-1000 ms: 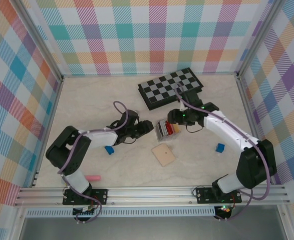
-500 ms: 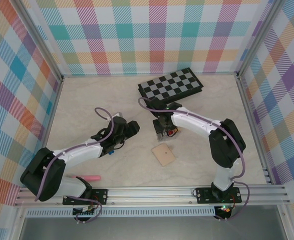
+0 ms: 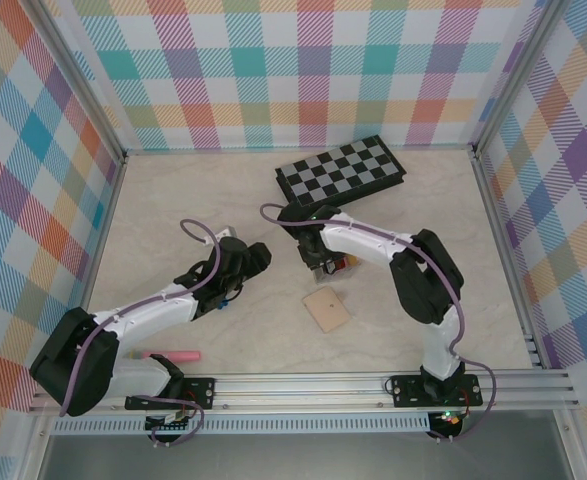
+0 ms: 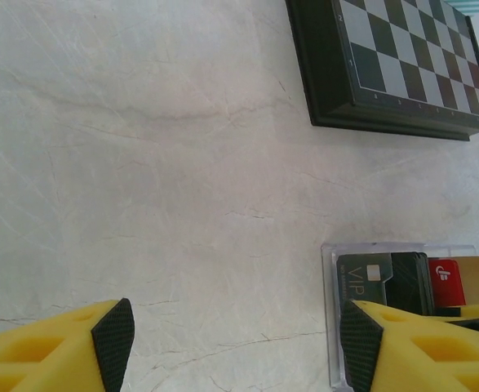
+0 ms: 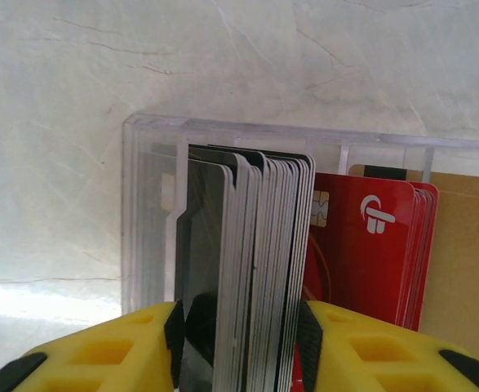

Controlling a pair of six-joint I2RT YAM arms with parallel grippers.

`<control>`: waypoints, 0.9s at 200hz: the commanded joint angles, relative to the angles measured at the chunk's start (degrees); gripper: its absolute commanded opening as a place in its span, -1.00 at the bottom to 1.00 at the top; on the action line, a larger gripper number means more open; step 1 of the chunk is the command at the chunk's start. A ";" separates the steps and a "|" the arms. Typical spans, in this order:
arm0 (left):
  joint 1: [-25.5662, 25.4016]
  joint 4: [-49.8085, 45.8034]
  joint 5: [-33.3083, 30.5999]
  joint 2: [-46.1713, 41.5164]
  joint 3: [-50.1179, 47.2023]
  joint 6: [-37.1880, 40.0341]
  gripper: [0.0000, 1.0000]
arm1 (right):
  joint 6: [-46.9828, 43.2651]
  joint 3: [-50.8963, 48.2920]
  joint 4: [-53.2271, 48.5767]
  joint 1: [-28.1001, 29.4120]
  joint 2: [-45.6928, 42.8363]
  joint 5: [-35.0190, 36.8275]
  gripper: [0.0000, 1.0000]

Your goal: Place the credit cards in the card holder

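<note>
The credit cards [image 3: 333,262] stand on edge in a clear tray [image 5: 141,204] at the table's middle. In the right wrist view a stack of grey and dark cards [image 5: 247,245] sits between my right gripper's [image 5: 241,331] pads, which have not closed on it yet. Red cards [image 5: 361,245] and a tan card [image 5: 463,261] stand just right of that stack. The tan card holder [image 3: 326,308] lies closed on the table, a little nearer than the tray. My left gripper [image 4: 235,327] is open over bare table, left of the tray [image 4: 330,310].
A folded chessboard [image 3: 341,172] lies behind the tray, also at the top right of the left wrist view [image 4: 402,65]. A pink pen [image 3: 181,355] lies near the left arm's base. A small blue block [image 3: 218,302] peeks out beside the left arm.
My right gripper swung left and came down over the tray, closing round the grey card stack. My left gripper drew back to the left, away from the tray.
</note>
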 commanded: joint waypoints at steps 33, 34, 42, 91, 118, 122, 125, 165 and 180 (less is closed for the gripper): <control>-0.65 -1.30 -1.60 -1.30 -0.67 1.05 0.40 | 1.67 2.41 -4.71 1.11 0.11 8.66 -0.21; -0.66 -1.34 -1.61 -1.30 -0.66 1.02 0.40 | 1.70 2.41 -4.75 1.16 0.10 8.66 -0.21; -0.66 -1.30 -1.42 -1.21 -0.56 1.00 0.40 | 1.73 2.37 -4.68 1.11 -0.06 8.66 -0.21; -0.64 -0.97 -0.42 -0.06 0.01 0.81 0.40 | 1.85 2.02 -4.97 1.10 -0.34 9.27 -0.32; -0.66 -0.86 -0.17 0.47 0.27 0.81 0.40 | 2.08 1.14 -4.72 1.11 -1.27 9.55 -0.40; -0.66 -0.86 -0.07 0.46 0.29 0.81 0.40 | 2.08 1.09 -4.72 1.11 -1.36 9.62 -0.41; -0.66 -0.80 -0.05 0.54 0.32 0.80 0.40 | 2.16 1.04 -4.82 1.11 -1.40 9.69 -0.41; -0.66 -0.77 0.30 1.25 0.67 0.81 0.40 | 2.13 0.25 -4.57 1.12 -2.00 10.06 -0.50; -0.66 -0.92 0.29 1.25 0.67 0.81 0.40 | 2.17 0.03 -4.60 1.02 -2.02 9.99 -0.64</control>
